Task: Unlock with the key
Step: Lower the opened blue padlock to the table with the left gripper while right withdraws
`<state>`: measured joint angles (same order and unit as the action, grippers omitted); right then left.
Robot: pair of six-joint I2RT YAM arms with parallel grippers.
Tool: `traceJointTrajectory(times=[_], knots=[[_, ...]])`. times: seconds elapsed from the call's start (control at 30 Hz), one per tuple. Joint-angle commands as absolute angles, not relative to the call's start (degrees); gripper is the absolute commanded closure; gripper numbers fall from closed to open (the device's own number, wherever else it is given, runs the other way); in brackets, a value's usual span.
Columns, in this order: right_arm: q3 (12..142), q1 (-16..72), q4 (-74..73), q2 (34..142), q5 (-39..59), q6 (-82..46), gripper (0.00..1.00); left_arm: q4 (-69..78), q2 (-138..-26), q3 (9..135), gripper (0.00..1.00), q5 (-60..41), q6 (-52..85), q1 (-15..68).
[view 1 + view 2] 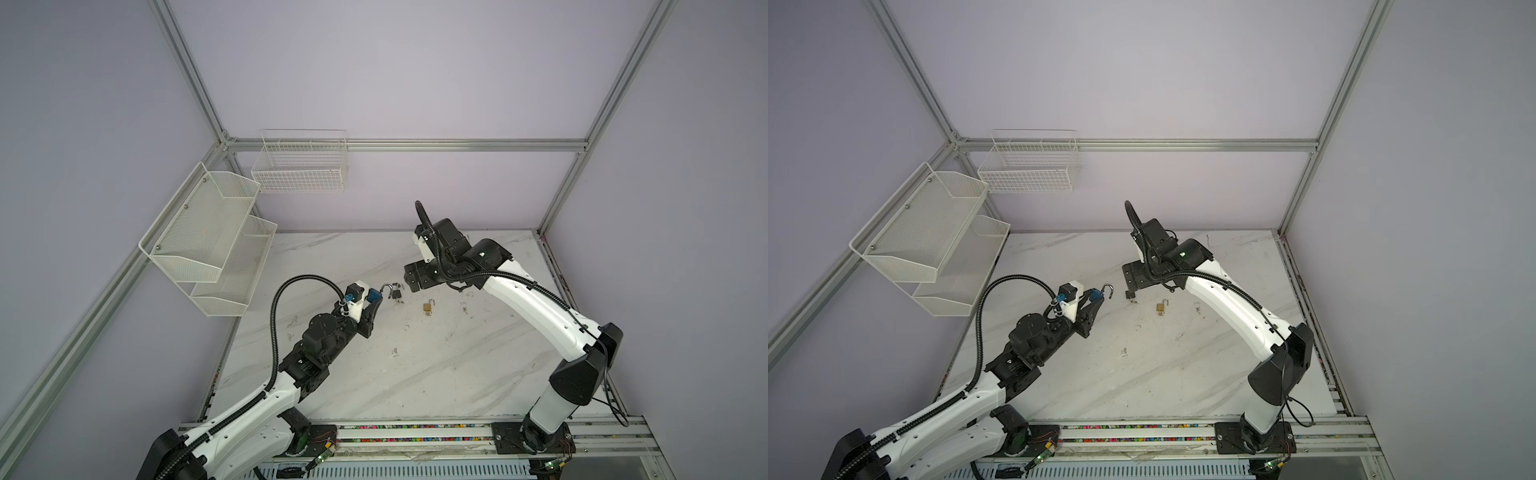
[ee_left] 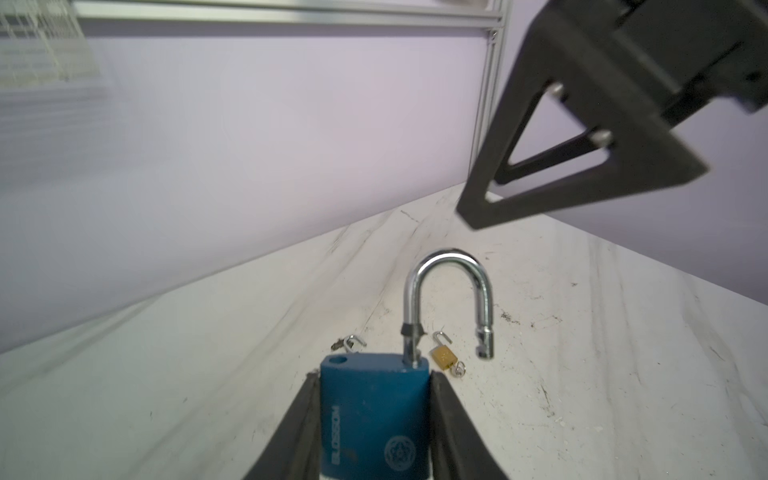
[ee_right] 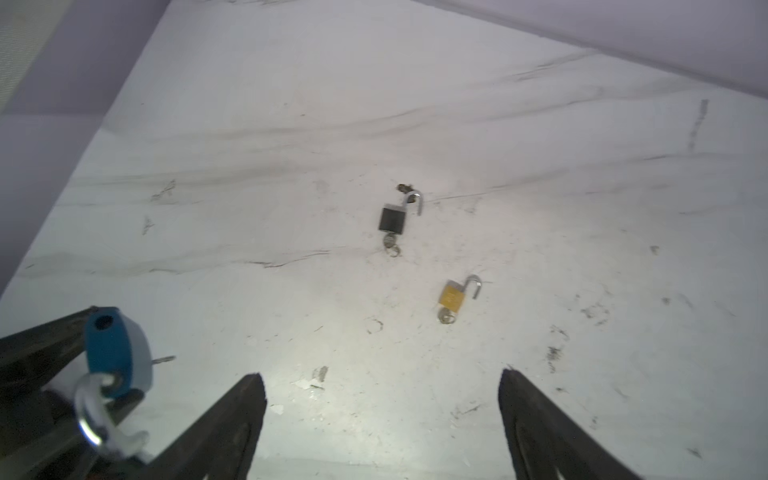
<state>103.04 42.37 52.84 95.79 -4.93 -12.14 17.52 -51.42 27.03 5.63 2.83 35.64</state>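
While one blue padlock (image 2: pixel 374 415) sits gripped, two small padlocks (image 3: pixel 391 219) (image 3: pixel 452 296) rest.

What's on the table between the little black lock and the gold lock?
Nothing: only bare, scuffed table lies between the black lock and the gold lock, seen in the right wrist view.

- The space is closed in on three sides by plain pale lilac walls (image 1: pixel 395 83).
- The walls are framed by aluminium profiles (image 1: pixel 415 145), seen in both top views.
- The bench (image 1: pixel 415 374) is covered in white marble pattern with grey veins, and is marked by dark scuffs.
- A two-tier white mesh shelf (image 1: pixel 199 232) is mounted on the left wall.
- A white wire basket (image 1: pixel 299 170) is hung from the rear bar.
- Everything is lit evenly, without hard shadows.
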Motion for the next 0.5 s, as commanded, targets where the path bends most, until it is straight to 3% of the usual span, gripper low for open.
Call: traceJointTrajectory(times=[0.0, 0.17, 0.3, 0.47], knots=[[94.77, 39.42, 44.18, 90.25, -19.63, -15.34, 0.03, 2.76, -54.30, 35.20, 1.00, 12.35, 15.94, 35.51], [76.08, 33.48, 24.78, 82.90, -20.91, -19.15, 0.03, -9.29, -65.21, 41.94, 1.00, 13.14, 31.16, 35.85], [68.39, 29.83, 18.60, 81.54, -20.55, -20.37, 0.03, -12.48, -75.32, 46.56, 1.00, 10.59, 37.05, 36.21], [61.07, 25.76, 12.57, 79.02, -20.09, -20.24, 0.03, -18.68, -85.84, 51.47, 1.00, 15.40, 39.80, 37.53]])
